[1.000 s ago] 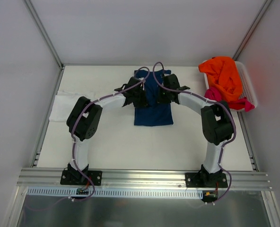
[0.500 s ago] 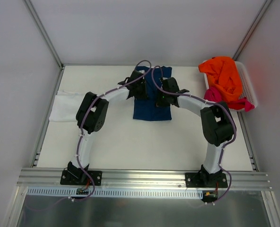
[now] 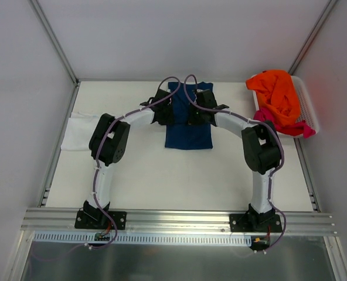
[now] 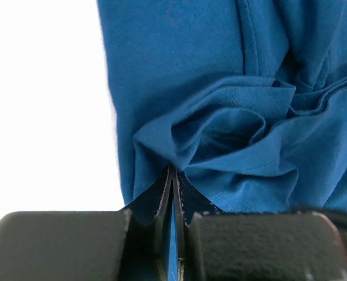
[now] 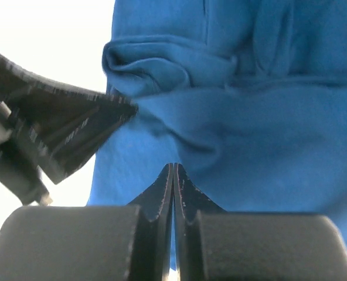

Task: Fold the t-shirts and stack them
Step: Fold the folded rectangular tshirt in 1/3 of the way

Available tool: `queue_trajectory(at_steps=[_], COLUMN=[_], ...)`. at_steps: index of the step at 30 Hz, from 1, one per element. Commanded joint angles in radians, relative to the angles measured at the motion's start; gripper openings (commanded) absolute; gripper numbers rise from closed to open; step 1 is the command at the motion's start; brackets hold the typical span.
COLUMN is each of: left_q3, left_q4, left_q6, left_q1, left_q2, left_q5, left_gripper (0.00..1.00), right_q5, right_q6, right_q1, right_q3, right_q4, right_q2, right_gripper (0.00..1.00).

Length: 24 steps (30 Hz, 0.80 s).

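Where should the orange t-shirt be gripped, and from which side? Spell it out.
Probably its topmost bunched fold, from straight above. The orange t-shirt lies heaped over the white basket rim, so raised folds offer a pinch, while the basket walls block a sideways approach. The right end effector is nearer, though now shut above the navy t-shirt.

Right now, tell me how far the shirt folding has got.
Done, it seems: a white t-shirt lies flat at the left edge of the table. In hand: the navy t-shirt, partly folded at the centre, with the left gripper pinched shut on its cloth and the right gripper shut above it. Left: the orange t-shirt and pink t-shirt are heaped in the basket, unfolded, and nothing is stacked yet.
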Motion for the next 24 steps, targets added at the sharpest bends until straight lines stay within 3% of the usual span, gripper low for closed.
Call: queue_trajectory(at_steps=[1, 14, 24], left_q3=[-0.025, -0.146, -0.248], left_q4=[-0.011, -0.003, 0.057], left_q6=[0.026, 0.003, -0.061], left_q1=[-0.009, -0.058, -0.102], left_q2=[-0.093, -0.274, -0.263], left_q5=[-0.025, -0.037, 0.023], left_gripper=[0.0, 0.0, 0.0], right_q5=[-0.031, -0.029, 0.009], right_q6=[0.021, 0.026, 0.0], right_q1=[0.002, -0.006, -0.012], right_q3=[0.074, 0.198, 0.302], right_q4=[0.016, 0.011, -0.037], right_q2=[0.046, 0.167, 0.219], right_gripper=[0.0, 0.0, 0.01])
